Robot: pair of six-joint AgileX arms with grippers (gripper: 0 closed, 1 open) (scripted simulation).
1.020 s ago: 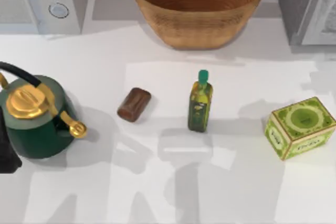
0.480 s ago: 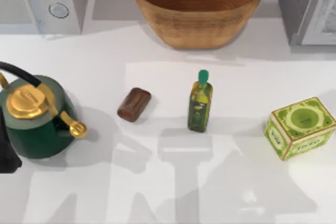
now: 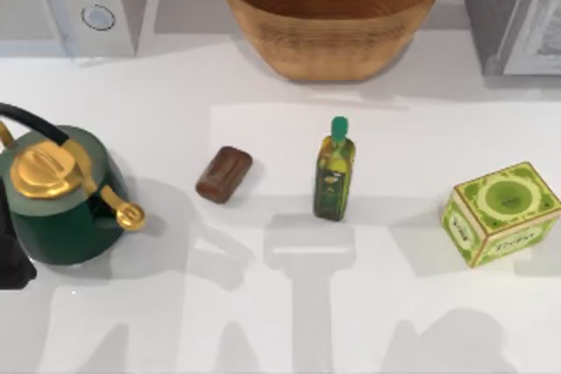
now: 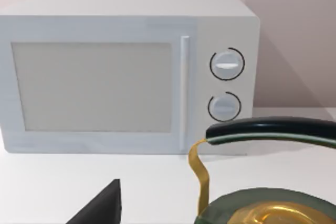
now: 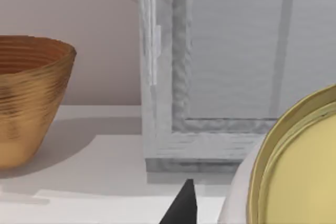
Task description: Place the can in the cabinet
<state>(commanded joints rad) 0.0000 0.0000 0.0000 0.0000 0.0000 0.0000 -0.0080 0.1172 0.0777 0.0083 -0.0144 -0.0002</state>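
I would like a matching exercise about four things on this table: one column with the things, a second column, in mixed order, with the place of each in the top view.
Things:
1. small brown object
2. kettle
3. basket
4. green printed box

Places:
A. at the table's right side
B. at the back, in the middle
C. left of the green-capped bottle
D. at the table's left side, in front of the microwave

Pairs: 1-C, 2-D, 3-B, 4-A
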